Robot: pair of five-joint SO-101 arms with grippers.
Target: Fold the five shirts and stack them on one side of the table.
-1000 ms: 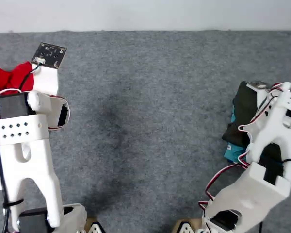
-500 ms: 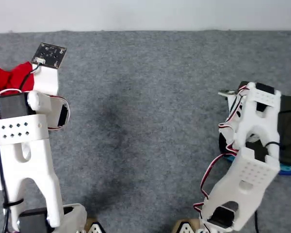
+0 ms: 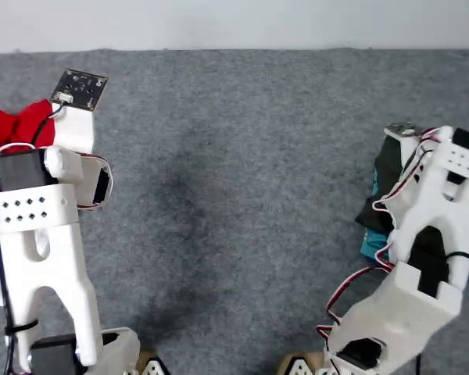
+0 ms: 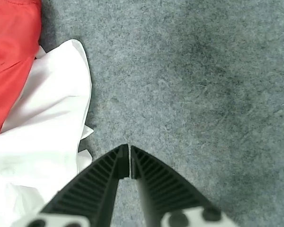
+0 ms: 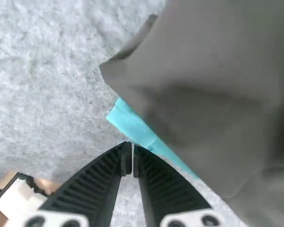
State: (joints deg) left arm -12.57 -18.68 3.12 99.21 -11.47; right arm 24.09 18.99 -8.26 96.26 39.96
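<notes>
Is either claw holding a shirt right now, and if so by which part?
Nothing is held: the left claw is shut over bare mat, the right claw shut beside the teal shirt.

On the table (image 3: 234,156) we find a crumpled shirt (image 3: 16,125) at ten o'clock, touching a second shirt (image 4: 42,142). At three o'clock the top shirt (image 3: 391,176) lies on a lower shirt (image 3: 370,247), under the right arm (image 3: 422,258). The left arm (image 3: 39,234) stands at eight o'clock.

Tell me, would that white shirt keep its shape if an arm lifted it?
Probably not: the white shirt lies in loose folds, so it would likely droop. It looks thin, so probably light. On the rough grey mat, a push may bunch it.
</notes>
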